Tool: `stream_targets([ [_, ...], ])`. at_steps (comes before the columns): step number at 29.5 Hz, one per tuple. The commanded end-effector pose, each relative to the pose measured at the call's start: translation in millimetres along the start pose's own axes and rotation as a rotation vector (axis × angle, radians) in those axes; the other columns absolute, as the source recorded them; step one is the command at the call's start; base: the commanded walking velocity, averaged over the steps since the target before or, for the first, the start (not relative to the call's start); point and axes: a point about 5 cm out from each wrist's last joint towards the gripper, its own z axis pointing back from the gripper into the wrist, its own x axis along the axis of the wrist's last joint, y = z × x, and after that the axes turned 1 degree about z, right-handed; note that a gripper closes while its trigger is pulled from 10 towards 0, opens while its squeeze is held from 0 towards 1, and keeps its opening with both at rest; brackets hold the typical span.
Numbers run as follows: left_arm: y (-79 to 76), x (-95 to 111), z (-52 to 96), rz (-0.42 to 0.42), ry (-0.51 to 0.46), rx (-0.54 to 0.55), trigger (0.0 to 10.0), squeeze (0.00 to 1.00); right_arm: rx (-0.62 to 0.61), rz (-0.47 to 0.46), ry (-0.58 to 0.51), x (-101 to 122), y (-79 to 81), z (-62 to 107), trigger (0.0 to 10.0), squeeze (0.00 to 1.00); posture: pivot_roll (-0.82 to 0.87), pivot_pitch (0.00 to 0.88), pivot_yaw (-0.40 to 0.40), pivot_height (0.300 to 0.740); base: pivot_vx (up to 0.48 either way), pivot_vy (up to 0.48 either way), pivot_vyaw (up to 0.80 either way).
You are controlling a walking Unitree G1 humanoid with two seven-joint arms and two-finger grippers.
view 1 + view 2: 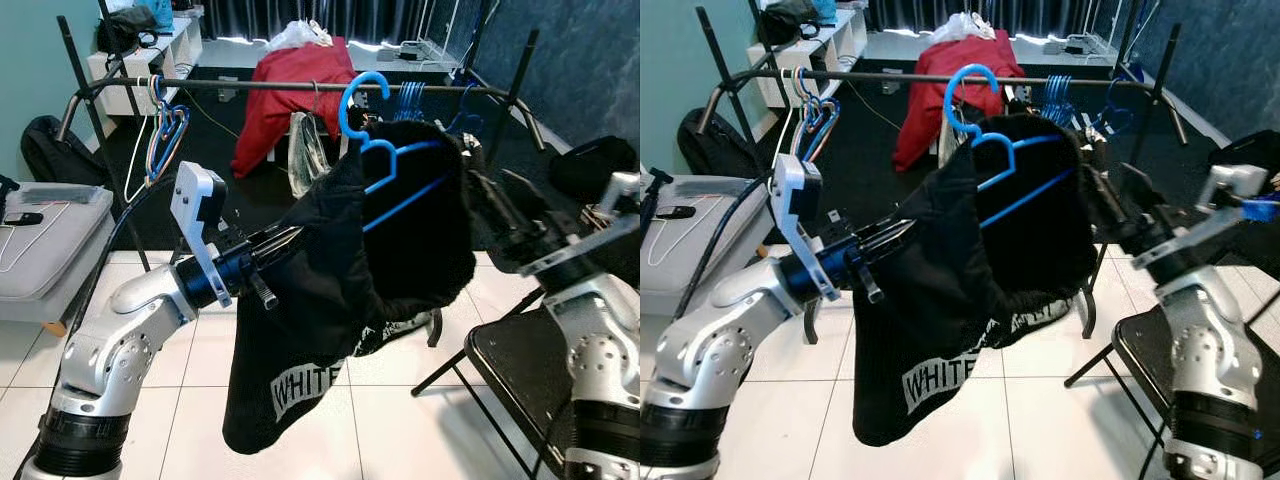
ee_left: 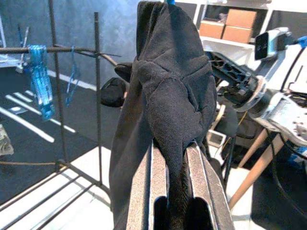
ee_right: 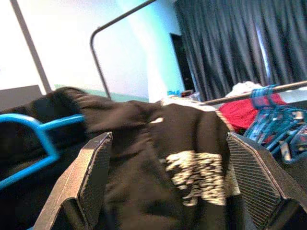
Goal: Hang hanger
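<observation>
Two tools at black garment [image 1: 330,300] on blue hanger [image 1: 385,165], left tool [image 2: 175,153] pinching cloth, right tool [image 3: 168,187] wide around it

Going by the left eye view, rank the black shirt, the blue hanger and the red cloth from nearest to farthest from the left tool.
1. Black shirt: pinched in the left tool.
2. Blue hanger: up and to the robot's right, inside the shirt, hook near the rail.
3. Red cloth: behind the rail.

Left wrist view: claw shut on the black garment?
Yes, the left claw pinches a fold of the black fabric garment between its fingers.
</observation>
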Motion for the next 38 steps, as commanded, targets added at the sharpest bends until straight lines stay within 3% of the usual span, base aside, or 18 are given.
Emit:
stream_targets([
  [1, -5.7, 11, -1.6, -0.022, -0.035, -0.043, 10.0, 0.0, 0.01, 0.002, -0.022, 3, -0.7, 1.2, 10.0, 0.0, -0.04, 0.062, -0.03, 0.74, 0.0, 0.0, 0.0],
  [7, -9.9, 11, -4.7, -0.011, -0.037, -0.063, 10.0, 0.0, 0.017, -0.008, -0.009, -5, 1.3, 2.8, 10.0, 0.0, -0.03, 0.065, -0.028, 0.74, 0.0, 0.0, 0.0],
  [10, -11.2, 10, -4.7, -0.007, -0.034, -0.068, 10.0, 0.0, -0.001, -0.039, -0.051, -2, -3.1, 4.7, 10.0, 0.0, -0.03, 0.065, -0.027, 0.74, 0.0, 0.0, 0.0],
  [12, -11.6, 10, -4.2, -0.004, -0.031, -0.069, 10.0, 0.0, -0.008, -0.13, -0.153, 10, -6.8, 5.9, 10.0, 0.0, -0.03, 0.064, -0.026, 0.74, 0.0, 0.0, 0.0],
  [14, -11.7, 10, -4.0, -0.002, -0.03, -0.068, 10.0, 0.0, -0.003, -0.157, -0.184, 14, -7.4, 6.5, 10.0, 0.0, -0.03, 0.064, -0.025, 0.74, 0.0, 0.0, 0.0],
  [17, -12.2, 9, -5.4, 0.004, -0.027, -0.074, 10.0, 0.0, 0.051, -0.071, -0.077, 3, 1.4, 3.8, 10.0, 0.0, -0.04, 0.061, -0.021, 0.74, 0.0, 0.0, 0.0],
  [19, -12.6, 9, -6.2, 0.005, -0.027, -0.077, 10.0, 0.0, 0.061, -0.052, -0.048, -1, 3.0, 3.6, 10.0, 0.0, -0.04, 0.061, -0.021, 0.74, 0.0, 0.0, 0.0],
  [21, -13.7, 9, -8.0, 0.007, -0.029, -0.084, 10.0, 0.0, 0.159, -0.055, 0.022, -11, 18.9, 3.5, 10.0, 0.0, -0.04, 0.059, -0.021, 0.74, 0.0, 0.0, 0.0],
  [24, -14.4, 8, -8.4, 0.008, -0.029, -0.084, 10.0, 0.0, 0.222, -0.037, 0.076, -16, 27.2, 5.9, 10.0, 0.0, -0.04, 0.054, -0.022, 0.74, 0.0, 0.0, 0.0],
  [27, -15.3, 7, -8.2, 0.013, -0.028, -0.086, 10.0, 0.0, 0.215, 0.004, 0.127, -21, 26.7, 7.6, 10.0, 0.0, -0.04, 0.054, -0.021, 0.74, 0.0, 0.0, 0.0],
  [28, -16.5, 6, -8.1, 0.016, -0.027, -0.09, 10.0, 0.0, 0.163, 0.041, 0.153, -25, 21.3, 7.2, 10.0, 0.0, -0.04, 0.051, -0.021, 0.74, 0.0, 0.0, 0.0],
  [33, -15.1, 6, -7.9, 0.013, -0.024, -0.086, 10.0, 0.0, 0.01, 0.087, 0.133, -24, 7.7, 1.1, 10.0, 0.0, -0.04, 0.052, -0.021, 0.74, 0.0, 0.0, 0.0],
  [36, -14.8, 6, -7.7, 0.012, -0.024, -0.085, 10.0, 0.0, -0.002, 0.088, 0.129, -24, 6.7, 0.8, 10.0, 0.0, -0.04, 0.052, -0.021, 0.74, 0.0, 0.0, 0.0],
  [37, -12.0, 4, -5.2, 0.002, -0.011, -0.071, 10.0, 0.0, -0.038, 0.094, 0.119, -23, 2.9, -0.2, 2.5, 0.0, -0.04, 0.056, -0.022, 0.74, 0.0, 0.0, 0.0],
  [38, -12.0, 4, -5.2, 0.002, -0.011, -0.071, 10.0, 0.0, -0.038, 0.094, 0.119, -23, 2.9, -0.2, 2.5, 0.0, -0.04, 0.056, -0.022, 0.74, 0.0, 0.0, 0.0],
])
